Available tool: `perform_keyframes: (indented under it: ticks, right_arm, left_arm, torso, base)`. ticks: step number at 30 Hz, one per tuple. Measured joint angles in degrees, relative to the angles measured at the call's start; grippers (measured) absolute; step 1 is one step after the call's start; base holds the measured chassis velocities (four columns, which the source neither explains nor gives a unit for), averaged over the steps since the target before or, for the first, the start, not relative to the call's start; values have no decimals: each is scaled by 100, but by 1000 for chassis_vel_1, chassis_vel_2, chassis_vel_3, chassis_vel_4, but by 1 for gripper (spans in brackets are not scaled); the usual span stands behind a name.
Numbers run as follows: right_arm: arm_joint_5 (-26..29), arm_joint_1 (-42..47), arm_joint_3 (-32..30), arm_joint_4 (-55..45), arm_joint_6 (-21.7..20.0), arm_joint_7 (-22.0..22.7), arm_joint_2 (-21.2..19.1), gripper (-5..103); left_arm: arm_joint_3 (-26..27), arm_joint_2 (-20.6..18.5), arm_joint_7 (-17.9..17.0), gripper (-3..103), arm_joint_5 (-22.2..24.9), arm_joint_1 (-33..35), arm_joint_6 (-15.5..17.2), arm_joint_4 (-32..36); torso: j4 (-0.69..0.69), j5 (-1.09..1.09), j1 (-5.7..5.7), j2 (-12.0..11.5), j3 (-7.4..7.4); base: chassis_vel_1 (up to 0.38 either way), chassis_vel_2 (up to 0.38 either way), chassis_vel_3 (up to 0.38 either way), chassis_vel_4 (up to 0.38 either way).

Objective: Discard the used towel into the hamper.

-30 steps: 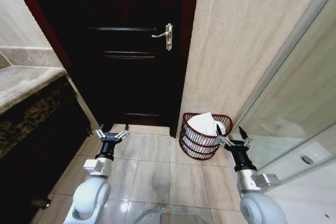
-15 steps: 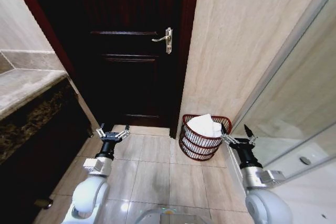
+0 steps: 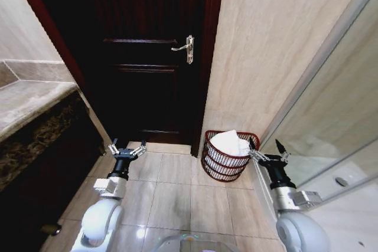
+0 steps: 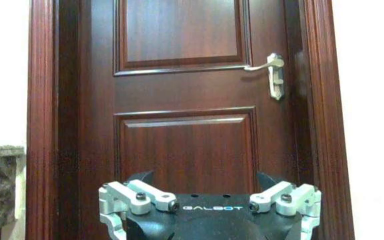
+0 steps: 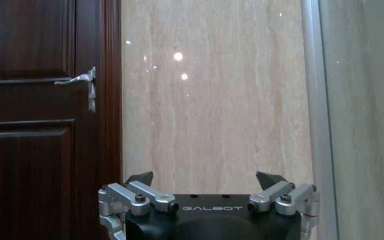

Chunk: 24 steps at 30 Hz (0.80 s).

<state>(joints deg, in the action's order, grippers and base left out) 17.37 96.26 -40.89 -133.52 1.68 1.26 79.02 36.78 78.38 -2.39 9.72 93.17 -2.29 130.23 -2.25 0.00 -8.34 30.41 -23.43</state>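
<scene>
A dark red wire hamper (image 3: 224, 166) stands on the floor against the beige wall, right of the door. A white towel (image 3: 231, 143) lies bunched inside it, rising above the rim. My right gripper (image 3: 267, 151) is open and empty, held up just right of the hamper's rim; its dark fingertips (image 5: 140, 178) spread apart before the wall. My left gripper (image 3: 126, 149) is open and empty, raised over the floor tiles left of the hamper, facing the door.
A dark wooden door (image 3: 147, 57) with a silver handle (image 3: 186, 47) is shut ahead. A stone counter (image 3: 26, 101) runs along the left over a dark cabinet. A glass shower screen (image 3: 331, 128) stands on the right. Beige floor tiles (image 3: 177, 196) lie between the arms.
The head view has shifted slightly, so the door handle sits lower in the picture. The right gripper edged a little to the right of the hamper. The towel stays in the hamper.
</scene>
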Motion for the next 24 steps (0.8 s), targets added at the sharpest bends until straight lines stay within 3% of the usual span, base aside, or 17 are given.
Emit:
perform_keyframes:
  ticks: [24]
  right_arm:
    - [141,-185,19,25,-16,75,-152,100]
  left_arm:
    - [-50,173,10,100,-150,58,29,131]
  torso:
    - [0,0,-239,594,-356]
  base:
    - [0,0,0,0]
